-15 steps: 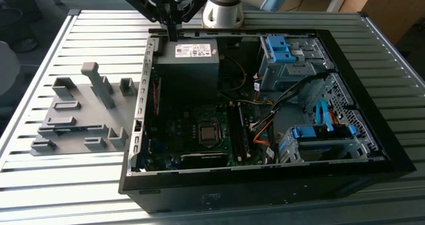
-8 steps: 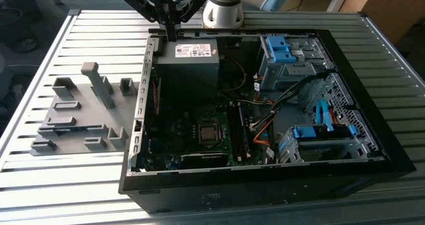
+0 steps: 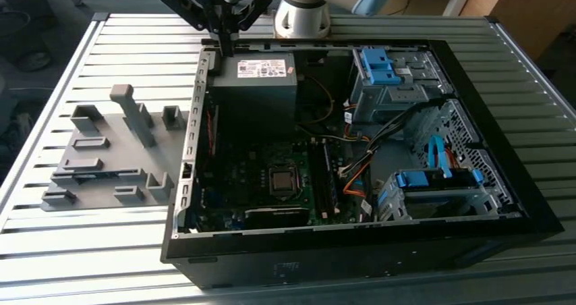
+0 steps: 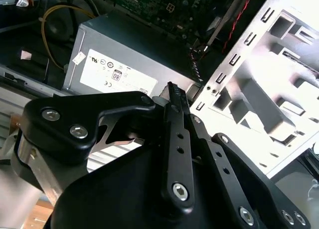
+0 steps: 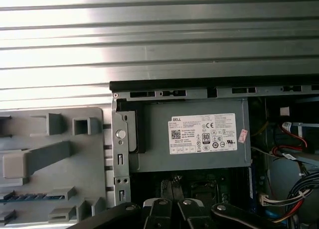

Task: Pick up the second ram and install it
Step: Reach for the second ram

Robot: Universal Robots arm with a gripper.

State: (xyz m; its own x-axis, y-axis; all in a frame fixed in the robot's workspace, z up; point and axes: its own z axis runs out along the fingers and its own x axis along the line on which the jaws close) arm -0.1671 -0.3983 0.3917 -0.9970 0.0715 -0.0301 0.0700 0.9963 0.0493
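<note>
The ram (image 5: 30,196) sits in the holder (image 5: 94,164), a thin blue strip lying on edge in a low slot, not yet lifted. Grey blocks stand close around it and a taller slanted post (image 5: 50,156) rises nearby.

The gripper (image 3: 222,47) is well apart from it, up over the back corner of the case (image 3: 202,82), just above the wall next to the power supply (image 3: 255,72). From where I stand its fingers look pressed together with nothing between them. The second wrist view agrees, with the black fingertips (image 4: 175,97) meeting.

I'd worry about 3 things here:

1. The slot is crowded by blocks. Fingers coming down slightly off line could strike a block or the post instead of straddling the strip.
2. A grip taken off-centre or slanted would let the stick tilt. It would then meet its socket on the board (image 3: 270,177) crooked and fail to seat, or take force on 1 corner.
3. The case wall stands between holder and board, and loose cables (image 3: 360,160) lie close to that side of the board. A low carry could knock the stick against the metal or snag a wire.
</note>
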